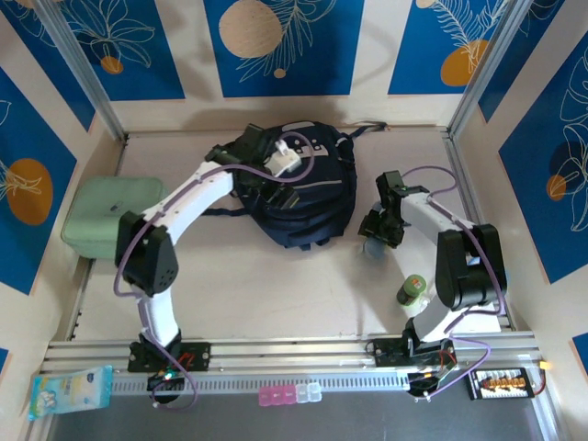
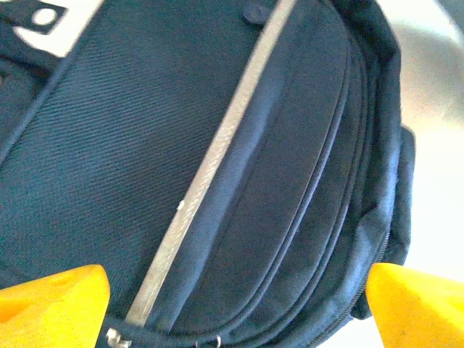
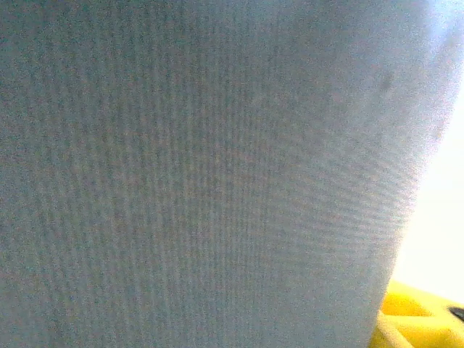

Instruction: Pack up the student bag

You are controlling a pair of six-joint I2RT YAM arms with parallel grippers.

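Note:
The student bag (image 1: 308, 197), a dark navy backpack with grey trim lines and white patches, lies at the back middle of the table. My left gripper (image 1: 246, 156) hovers over its left part. In the left wrist view the yellow fingertips (image 2: 54, 293) stand wide apart, open, with the bag's front pocket and grey trim (image 2: 210, 167) between and below them. My right gripper (image 1: 378, 230) is down on a small grey-blue pouch (image 1: 372, 246) to the right of the bag. The pouch fabric (image 3: 203, 174) sits very close to the right wrist camera, with one yellow finger (image 3: 417, 319) at its right edge.
A mint-green rounded case (image 1: 110, 220) lies against the left wall. A small green-capped bottle (image 1: 412, 291) stands by the right arm's base. A tissue pack (image 1: 69, 390) and a small pink and white box (image 1: 289, 395) rest on the front rail.

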